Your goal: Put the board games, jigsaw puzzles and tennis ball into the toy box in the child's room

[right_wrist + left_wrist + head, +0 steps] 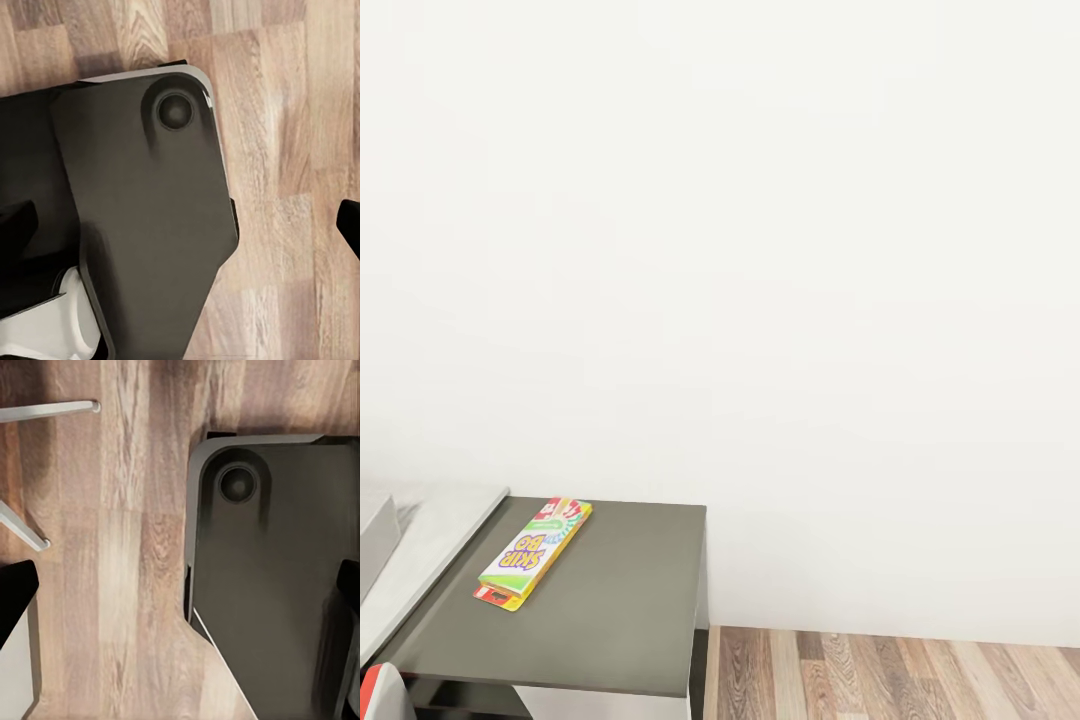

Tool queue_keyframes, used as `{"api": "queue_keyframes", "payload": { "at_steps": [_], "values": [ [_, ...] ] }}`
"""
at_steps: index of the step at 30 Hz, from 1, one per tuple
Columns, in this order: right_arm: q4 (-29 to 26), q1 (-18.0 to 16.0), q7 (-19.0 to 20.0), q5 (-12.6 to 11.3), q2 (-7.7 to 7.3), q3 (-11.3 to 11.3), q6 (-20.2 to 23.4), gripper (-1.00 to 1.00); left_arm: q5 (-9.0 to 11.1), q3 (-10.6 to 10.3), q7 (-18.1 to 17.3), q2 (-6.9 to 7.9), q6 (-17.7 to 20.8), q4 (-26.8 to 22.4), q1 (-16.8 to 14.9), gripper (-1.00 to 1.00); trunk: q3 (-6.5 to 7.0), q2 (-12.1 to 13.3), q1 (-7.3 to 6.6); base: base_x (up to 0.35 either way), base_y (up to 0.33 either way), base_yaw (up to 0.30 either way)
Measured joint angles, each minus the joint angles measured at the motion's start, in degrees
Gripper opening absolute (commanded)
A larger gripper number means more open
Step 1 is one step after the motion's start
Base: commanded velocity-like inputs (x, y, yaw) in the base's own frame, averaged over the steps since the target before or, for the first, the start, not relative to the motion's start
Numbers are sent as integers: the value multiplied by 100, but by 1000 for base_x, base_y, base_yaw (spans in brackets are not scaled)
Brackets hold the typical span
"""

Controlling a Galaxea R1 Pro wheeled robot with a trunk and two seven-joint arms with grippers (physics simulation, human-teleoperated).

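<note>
1. Worktop [620,610] sits low left in the head view, against the wall [760,250].
2. Board game [533,552] lies flat on the worktop, near its left back part.
3. Toy box [374,540] at far left edge, left of the game, apart from it.
4. Floor [900,675] right of the worktop.
5. Wrist views: robot base [277,585] over floor planks.

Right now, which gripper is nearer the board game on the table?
Left, probably: board game lies on the table at the robot's left. The left gripper and right gripper both point down at floor beside the base.
</note>
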Motion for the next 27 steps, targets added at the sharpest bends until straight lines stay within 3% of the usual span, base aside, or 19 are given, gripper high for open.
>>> {"api": "queue_keyframes", "payload": {
  "at_steps": [16, 27],
  "values": [
    [16, 0, 8, 4, 20, -7, 2, 100, 0, 3, -31, 2, -3, -27, 0, 100, 0, 0, 0, 0, 0, 0],
    [-1, -14, 8, 10, -7, -30, -29, 100, 0, 6, -31, -5, 58, -350, 0, 100, 0, 0, 0, 0, 0, 0]
  ]
}}
